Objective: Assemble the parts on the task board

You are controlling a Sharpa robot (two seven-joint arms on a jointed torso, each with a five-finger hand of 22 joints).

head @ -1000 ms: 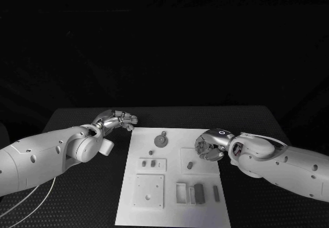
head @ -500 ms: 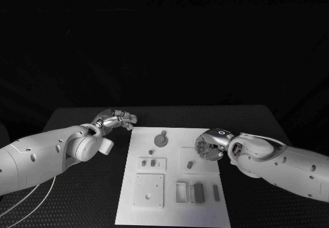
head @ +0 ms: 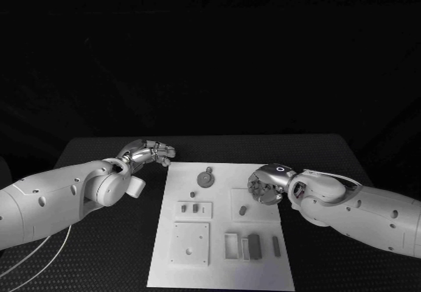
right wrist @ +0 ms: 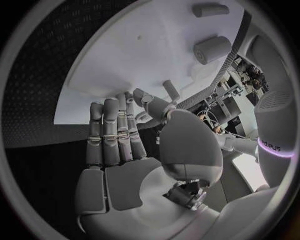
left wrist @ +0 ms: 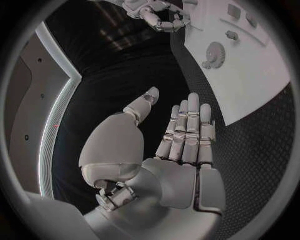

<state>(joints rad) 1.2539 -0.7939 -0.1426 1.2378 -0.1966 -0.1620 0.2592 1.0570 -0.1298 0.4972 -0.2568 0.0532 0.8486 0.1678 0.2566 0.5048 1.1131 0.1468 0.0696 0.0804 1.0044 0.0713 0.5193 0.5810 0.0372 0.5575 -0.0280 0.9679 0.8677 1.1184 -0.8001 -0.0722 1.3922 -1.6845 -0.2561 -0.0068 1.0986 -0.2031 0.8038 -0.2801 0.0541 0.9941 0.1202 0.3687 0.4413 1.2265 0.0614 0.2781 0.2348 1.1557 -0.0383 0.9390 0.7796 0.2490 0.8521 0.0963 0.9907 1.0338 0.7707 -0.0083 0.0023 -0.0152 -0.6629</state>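
Right hand (head: 266, 184) edged lower over task board (head: 219, 267), left hand (head: 151, 152) unmoved

In the head view the right hand (head: 266, 184) hangs over the task board (head: 219, 267), and its fingers cover the board's edge beneath them. The board's near edge is just in view at the picture's bottom. Beyond the fingers (right wrist: 115, 131) in the right wrist view, the far part (right wrist: 210, 9) is clipped by the circle's rim, its shape untellable.
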